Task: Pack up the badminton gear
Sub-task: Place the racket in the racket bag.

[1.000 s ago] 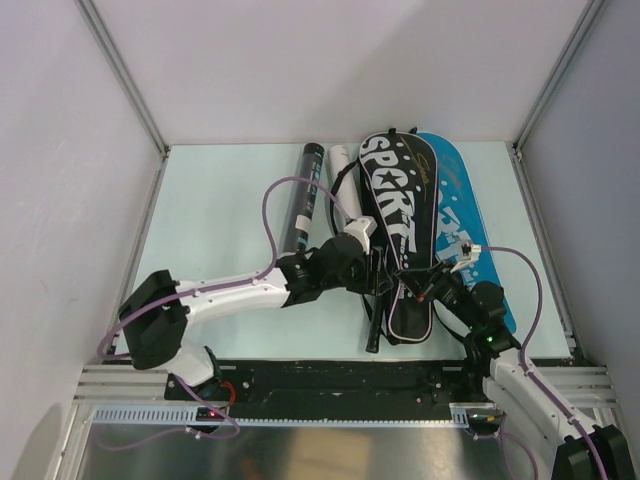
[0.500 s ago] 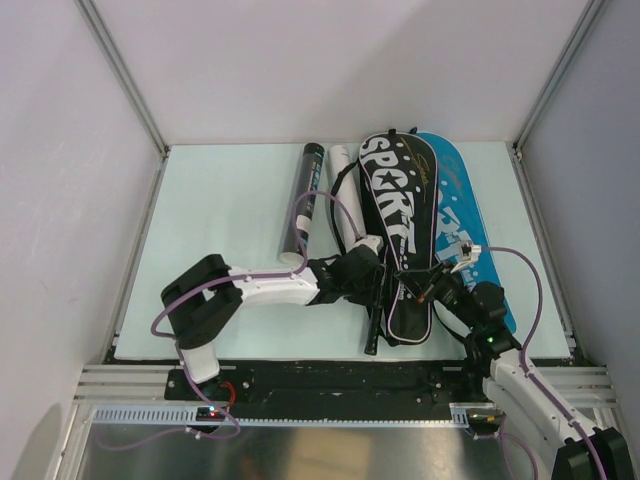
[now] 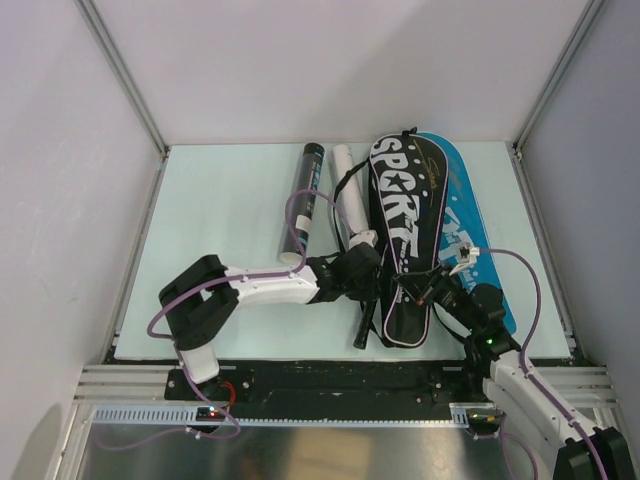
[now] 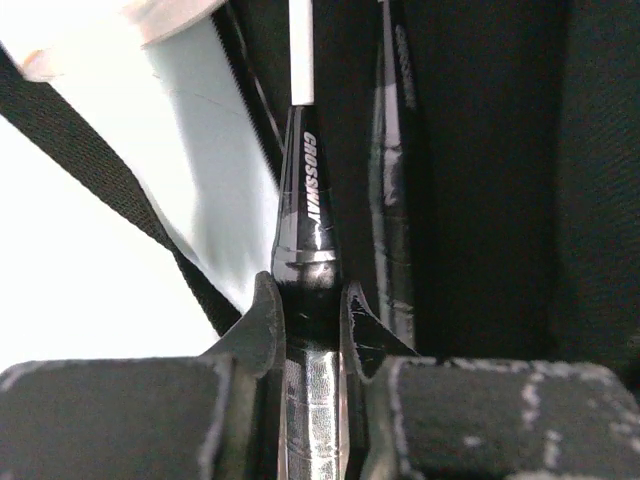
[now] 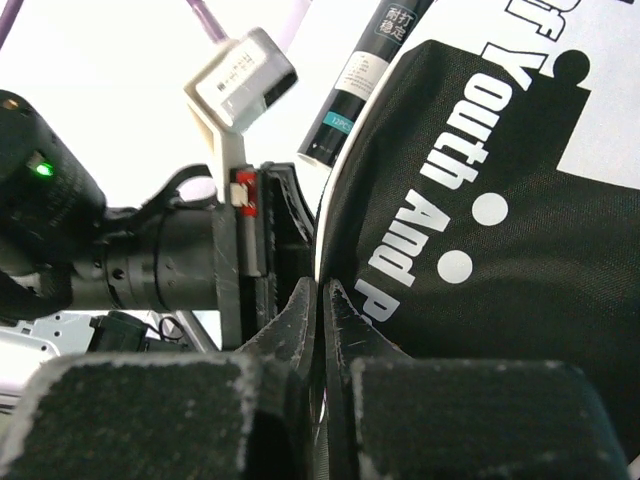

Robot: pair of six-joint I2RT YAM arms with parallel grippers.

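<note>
The left gripper [image 4: 310,300] pinches a racket handle [image 4: 306,220] poking from the bag [image 3: 400,200], the right gripper [image 5: 320,300] nips its edge, and the black tube [image 3: 303,205] lies unpacked.

Bare table [image 3: 210,230] lies open from the left wall [image 3: 70,180] to the black tube [image 3: 305,200], the widest room for a hand; the white cylinder [image 3: 345,185] lies just beside the tube, only a slit between them; the black racket bag [image 3: 405,215] and the blue cover [image 3: 470,200] under it fill the right side, leaving a thin strip along the right edge; the left arm [image 3: 265,287] sprawls low across the near centre, its purple cable [image 3: 292,210] looping over the tube's near end; the left gripper [image 3: 372,282], clamped on the racket handle [image 3: 362,328], and the right gripper [image 3: 412,292], pinched onto the bag's edge, crowd the bag's near end; a black strap [image 4: 110,170] crosses beside the handle.
</note>
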